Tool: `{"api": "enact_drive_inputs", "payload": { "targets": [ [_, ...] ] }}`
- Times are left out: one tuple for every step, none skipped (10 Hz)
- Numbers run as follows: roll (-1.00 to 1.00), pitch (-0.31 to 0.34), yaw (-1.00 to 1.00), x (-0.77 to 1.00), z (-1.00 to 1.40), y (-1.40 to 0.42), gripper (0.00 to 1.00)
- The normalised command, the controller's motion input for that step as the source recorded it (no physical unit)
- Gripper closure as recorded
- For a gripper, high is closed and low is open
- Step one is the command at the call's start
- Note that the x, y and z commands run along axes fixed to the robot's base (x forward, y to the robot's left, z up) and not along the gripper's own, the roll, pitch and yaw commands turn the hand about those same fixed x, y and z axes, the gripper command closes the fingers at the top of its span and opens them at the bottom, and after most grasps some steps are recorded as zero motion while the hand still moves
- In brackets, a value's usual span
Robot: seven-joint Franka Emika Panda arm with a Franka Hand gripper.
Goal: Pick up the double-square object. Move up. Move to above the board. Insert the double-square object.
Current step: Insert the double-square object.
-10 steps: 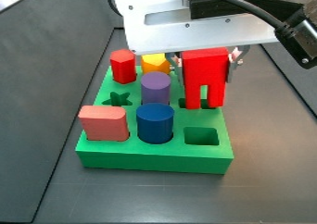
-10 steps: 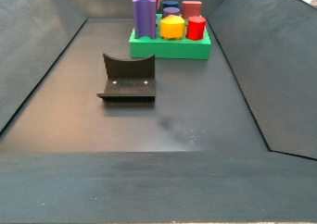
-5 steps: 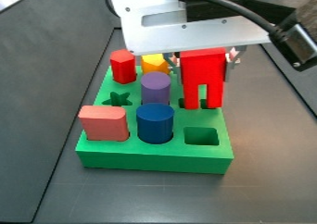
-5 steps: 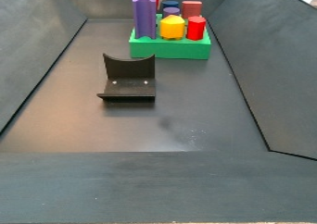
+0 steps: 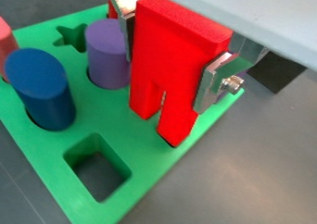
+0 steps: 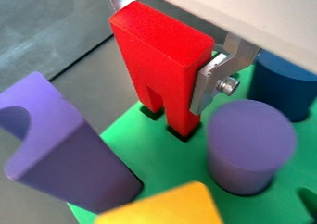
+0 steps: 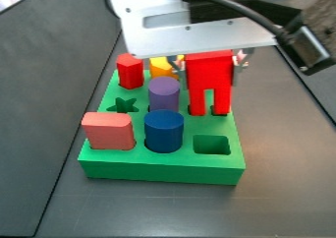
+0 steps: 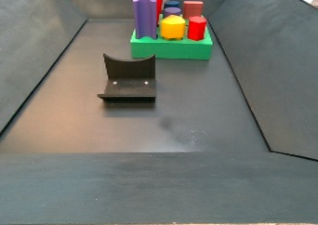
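With my pincer [image 5: 173, 56] clenched on the bright red two-legged double-square object [image 5: 171, 68], its legs enter the large green board [image 5: 186, 158]; seating and release remain.

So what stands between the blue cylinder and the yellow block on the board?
A purple cylinder stands between the blue cylinder and the yellow block on the green board, shown in a side view. The claw holds the double-square object beside them.

One gripper [image 5: 168, 56]; one board [image 7: 132, 165]; one double-square object [image 7: 211, 80]; two cylinders, blue [image 7: 164, 130] and purple [image 7: 164, 92]; one fixture [image 8: 128, 78].
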Motion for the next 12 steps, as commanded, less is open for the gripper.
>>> {"api": "enact_drive_inputs", "payload": {
  "targets": [
    [0.09, 0.000, 0.03, 0.20, -0.25, 0.00, 1.00],
    [0.02, 0.000, 0.00, 0.00, -0.07, 0.08, 1.00],
    [0.04, 0.000, -0.02, -0.12, -0.05, 0.11, 1.00],
    [0.11, -0.017, 0.00, -0.36, -0.17, 0.06, 1.00],
    [0.14, -0.079, 0.00, -0.45, -0.17, 0.07, 1.00],
    [0.00, -0.001, 0.00, -0.06, 0.00, 0.00, 1.00],
    [0.02, 0.000, 0.00, 0.00, -0.05, -0.01, 1.00],
    [0.23, -0.067, 0.05, 0.00, -0.50, -0.11, 1.00],
    [0.38, -0.033, 0.15, 0.00, -0.55, -0.20, 1.00],
    [0.43, -0.030, 0.24, 0.02, -0.42, -0.17, 1.00],
    [0.50, -0.030, 0.32, 0.05, -0.24, -0.15, 1.00],
    [0.50, -0.017, 0.35, 0.24, 0.00, -0.13, 1.00]
  ]
}}
